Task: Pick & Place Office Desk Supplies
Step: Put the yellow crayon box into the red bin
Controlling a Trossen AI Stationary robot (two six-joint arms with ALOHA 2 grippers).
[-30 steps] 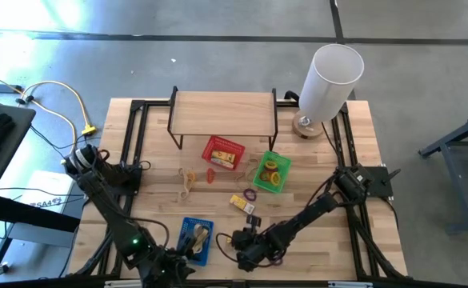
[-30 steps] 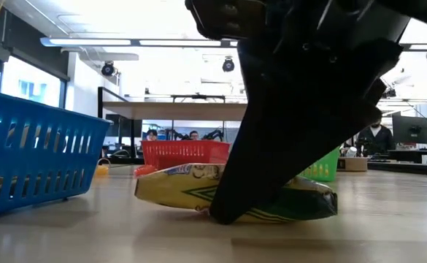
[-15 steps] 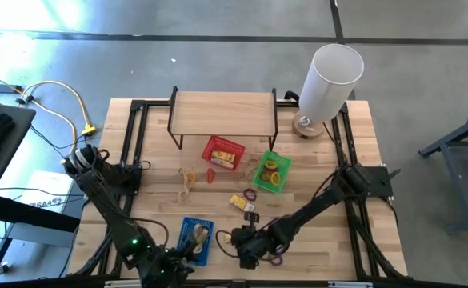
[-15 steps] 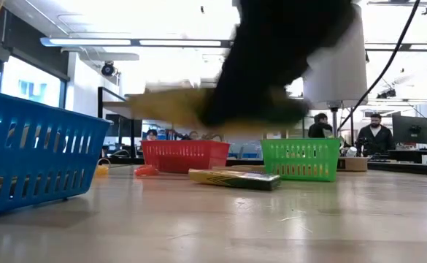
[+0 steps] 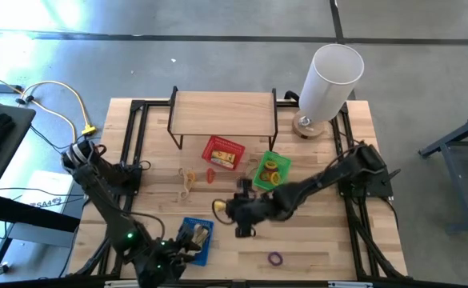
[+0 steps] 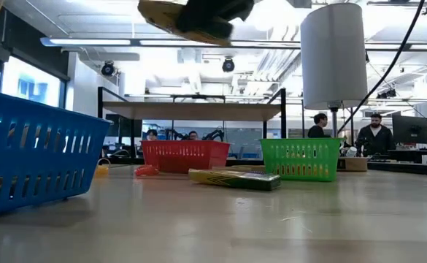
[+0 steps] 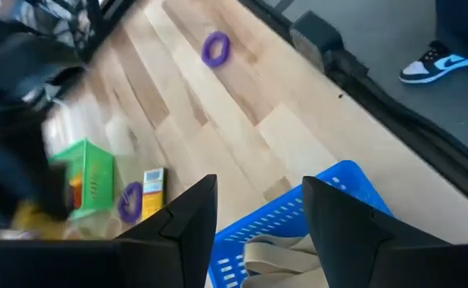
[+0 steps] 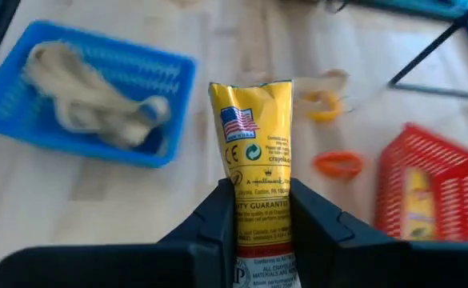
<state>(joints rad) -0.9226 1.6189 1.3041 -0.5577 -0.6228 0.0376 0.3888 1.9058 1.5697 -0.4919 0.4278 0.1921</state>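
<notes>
My right gripper (image 8: pixel 258 222) is shut on a yellow crayon box (image 8: pixel 254 144), held in the air over the middle of the table (image 5: pixel 218 206), high in the low view (image 6: pixel 171 13). My left gripper (image 7: pixel 258 210) hovers open above the blue basket (image 5: pixel 195 238), which holds tan bands (image 7: pixel 278 260). A second yellow box (image 6: pixel 233 178) lies flat on the table, with a purple loop (image 7: pixel 130 200) beside it. Another purple loop (image 5: pixel 275 258) lies near the near edge. An orange loop (image 5: pixel 210 175) and tan bands (image 5: pixel 186 181) lie left of the red basket (image 5: pixel 222 152). My right gripper pinches the crayon box between its two fingers (image 8: pixel 222 214), one on each long side, at the box's rear part (image 8: pixel 258 210). The fingers come slanting down from the table's right. The box sticks out past the fingertips toward the left, lifted clear of the table.
A green basket (image 5: pixel 270 171) with yellow and orange loops stands beside the right arm. A wooden shelf (image 5: pixel 222 112) stands at the far side and a tall white cylinder (image 5: pixel 330 80) at the far right corner. People stand in the room behind (image 6: pixel 374 135).
My right gripper has risen from the table's near edge with the crayon box and carried it toward the far edge and middle. The box, which lay on the table, is now lifted clear. The purple loop near the near edge now shows where the gripper stood.
</notes>
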